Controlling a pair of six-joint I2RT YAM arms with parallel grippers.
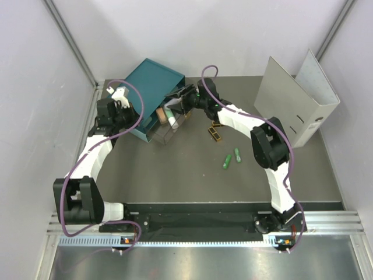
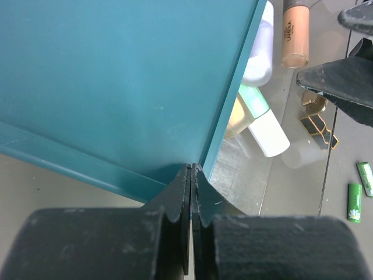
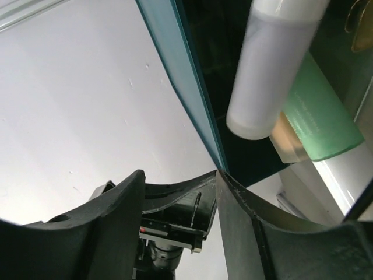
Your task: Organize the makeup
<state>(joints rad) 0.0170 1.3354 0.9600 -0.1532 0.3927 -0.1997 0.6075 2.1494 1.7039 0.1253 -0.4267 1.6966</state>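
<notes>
2 bright green plastic tubes (image 1: 227, 161), centre-right overhead, seem light, rigid, slippery: pinch mid-barrel. Left gripper (image 2: 192, 172) together; right gripper (image 3: 178, 175) apart.

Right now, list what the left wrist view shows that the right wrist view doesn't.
Left wrist only: a peach tube, a black-and-gold case and two bright green tubes on the table. Right wrist only: the white wall beyond the teal drawer box. Both: the shut left gripper at the box's corner, the box's teal edge, a white tube, a pale green tube and the open right gripper.
</notes>
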